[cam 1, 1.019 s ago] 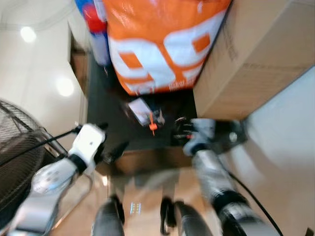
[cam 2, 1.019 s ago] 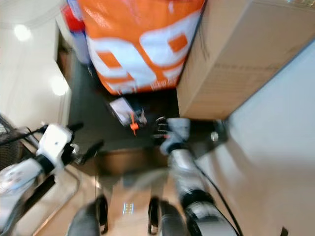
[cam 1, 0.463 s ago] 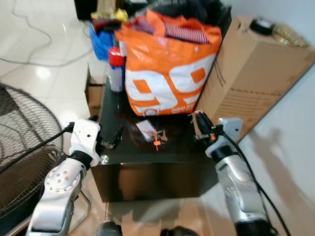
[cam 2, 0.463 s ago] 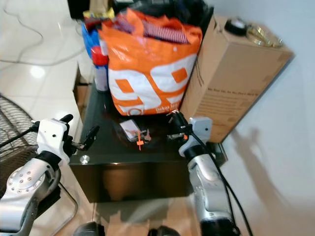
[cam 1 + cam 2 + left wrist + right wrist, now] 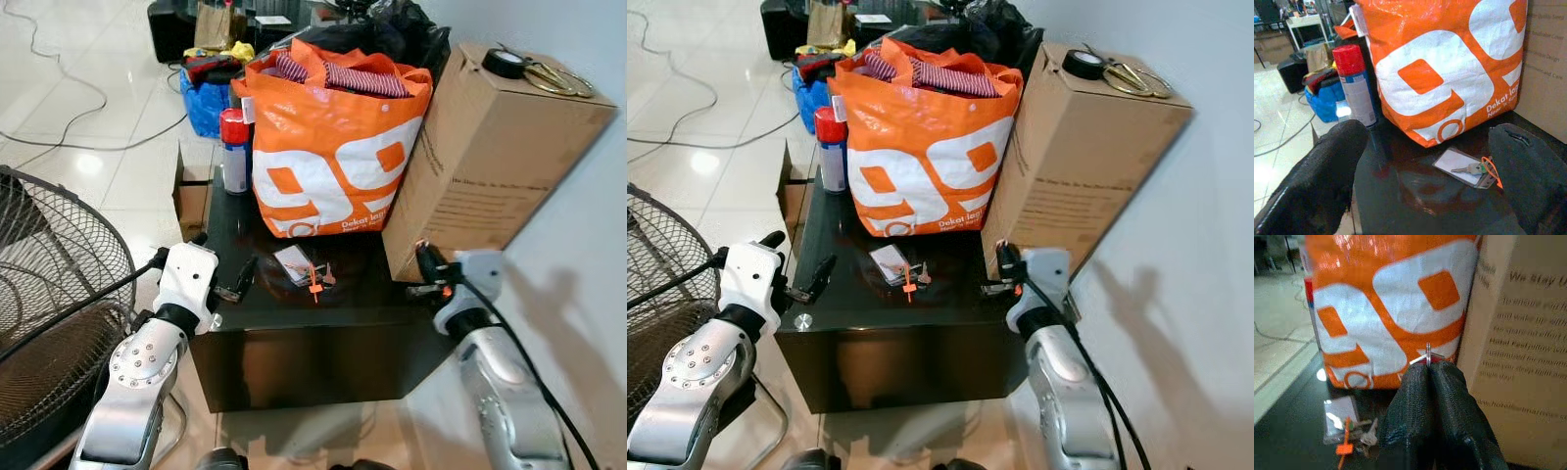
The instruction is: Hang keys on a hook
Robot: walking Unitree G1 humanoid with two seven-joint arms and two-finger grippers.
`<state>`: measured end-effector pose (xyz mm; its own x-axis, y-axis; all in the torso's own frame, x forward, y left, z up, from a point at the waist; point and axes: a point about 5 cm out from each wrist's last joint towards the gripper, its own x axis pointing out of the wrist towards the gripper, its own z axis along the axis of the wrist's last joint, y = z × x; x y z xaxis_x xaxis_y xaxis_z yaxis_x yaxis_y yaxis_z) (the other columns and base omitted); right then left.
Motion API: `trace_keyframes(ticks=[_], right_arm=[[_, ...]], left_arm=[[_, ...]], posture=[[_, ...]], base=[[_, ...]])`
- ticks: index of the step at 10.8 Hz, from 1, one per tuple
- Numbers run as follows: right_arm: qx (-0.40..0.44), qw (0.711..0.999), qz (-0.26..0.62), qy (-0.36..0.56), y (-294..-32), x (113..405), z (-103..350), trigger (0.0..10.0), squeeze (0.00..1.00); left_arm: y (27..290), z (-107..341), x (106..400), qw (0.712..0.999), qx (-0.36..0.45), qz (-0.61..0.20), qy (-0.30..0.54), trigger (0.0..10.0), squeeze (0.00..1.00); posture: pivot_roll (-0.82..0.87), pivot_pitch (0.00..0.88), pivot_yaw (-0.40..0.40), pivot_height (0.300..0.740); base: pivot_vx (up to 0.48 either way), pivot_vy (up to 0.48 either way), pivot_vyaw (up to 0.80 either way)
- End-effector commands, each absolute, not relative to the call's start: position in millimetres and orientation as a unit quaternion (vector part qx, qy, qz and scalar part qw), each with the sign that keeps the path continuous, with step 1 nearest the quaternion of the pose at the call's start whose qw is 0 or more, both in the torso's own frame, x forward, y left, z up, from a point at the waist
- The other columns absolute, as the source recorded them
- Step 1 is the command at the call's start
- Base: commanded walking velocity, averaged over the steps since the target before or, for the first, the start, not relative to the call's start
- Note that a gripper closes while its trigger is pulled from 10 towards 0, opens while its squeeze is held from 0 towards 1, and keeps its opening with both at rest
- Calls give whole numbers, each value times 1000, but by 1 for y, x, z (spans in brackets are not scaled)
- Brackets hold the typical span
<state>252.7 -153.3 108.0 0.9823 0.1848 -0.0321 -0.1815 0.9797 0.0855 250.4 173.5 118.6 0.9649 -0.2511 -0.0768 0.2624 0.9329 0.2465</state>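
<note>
- The keys (image 5: 315, 277), with an orange tag, lie beside a small card (image 5: 292, 260) on the black tabletop (image 5: 362, 299), at 6 o'clock of the orange bag (image 5: 333, 157) — not hung, and I see no hook.
- The right gripper (image 5: 1427, 377) has its jaws clenched on a small metal ring (image 5: 1427, 355), near the cardboard box (image 5: 490, 147); whether it belongs to the keys, I cannot tell.
- The left gripper (image 5: 1425, 181) hovers at the tabletop's 9 o'clock edge, jaws released, framing the keys.
- Most of the task remains, I judge.
- Since half a second ago the view has pulled back and steadied; the right gripper has risen, at the tabletop's 3 o'clock edge.
</note>
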Motion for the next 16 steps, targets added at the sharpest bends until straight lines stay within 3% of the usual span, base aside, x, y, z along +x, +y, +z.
trace_keyframes(ticks=[1, 7, 16], right_arm=[[56, 995, 76, 33, -159, 250, 110, 10000, 0], [54, 993, 66, 82, -155, 252, 105, 10000, 0], [37, 995, 64, 72, -156, 255, 111, 10000, 0]], left_arm=[[170, 119, 251, 982, 131, -135, 16, 10000, 55], [166, 119, 254, 984, 130, -124, 9, 10000, 59], [164, 121, 258, 984, 129, -120, 1, 10000, 55]], posture=[[38, 0, -78, 740], [40, 0, -99, 740], [31, 0, -98, 740]], base=[[0, 0, 0], [0, 0, 0], [-195, 0, 0]])
